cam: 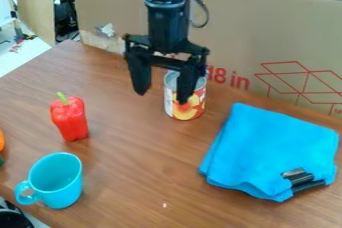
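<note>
The fingers [139, 74] hung wide apart, gripping nothing, over the surface [143, 172]. Nearest was the can [189, 110], upright, partly hidden by the view's right-hand finger; the pepper [69, 119] lay left, the cloth [267, 147] right.

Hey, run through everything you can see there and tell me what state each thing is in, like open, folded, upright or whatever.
Gripper: open, fingers apart.
Can: upright, partly behind the gripper.
Red pepper: stem end up.
Blue mug: upright, mouth up, nothing visible inside.
Blue cloth: folded, lying on the table.
Cardboard: standing upright behind the table.
</note>
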`<state>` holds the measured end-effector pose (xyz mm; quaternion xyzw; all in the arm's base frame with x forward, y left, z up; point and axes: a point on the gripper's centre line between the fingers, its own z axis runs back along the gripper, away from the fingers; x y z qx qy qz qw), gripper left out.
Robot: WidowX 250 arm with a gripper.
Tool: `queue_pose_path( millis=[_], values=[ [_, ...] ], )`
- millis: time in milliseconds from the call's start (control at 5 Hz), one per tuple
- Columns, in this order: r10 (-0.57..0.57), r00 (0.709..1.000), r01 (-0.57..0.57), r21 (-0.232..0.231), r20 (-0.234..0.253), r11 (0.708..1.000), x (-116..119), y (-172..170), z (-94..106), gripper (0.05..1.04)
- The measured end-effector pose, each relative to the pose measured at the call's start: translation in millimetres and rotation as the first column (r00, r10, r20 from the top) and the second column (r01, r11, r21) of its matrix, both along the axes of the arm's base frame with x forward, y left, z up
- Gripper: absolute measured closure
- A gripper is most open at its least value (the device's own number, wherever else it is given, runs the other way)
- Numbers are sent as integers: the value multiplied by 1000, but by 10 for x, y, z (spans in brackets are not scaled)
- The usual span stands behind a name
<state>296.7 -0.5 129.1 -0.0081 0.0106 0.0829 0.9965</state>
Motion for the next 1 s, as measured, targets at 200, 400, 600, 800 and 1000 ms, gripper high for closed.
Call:
queue_pose_path(
  millis=[200,400,600,800,1000],
  values=[
    [-87,996,87,8,10,996,-301,-91,200,83],
    [-134,991,133,34,17,990,-511,-81,310,83],
    [-101,991,92,94,93,991,-696,88,538,83],
    [-46,993,33,113,109,993,-710,342,550,83],
    [29,999,-32,104,32,994,-683,594,383,83]
  ],
)
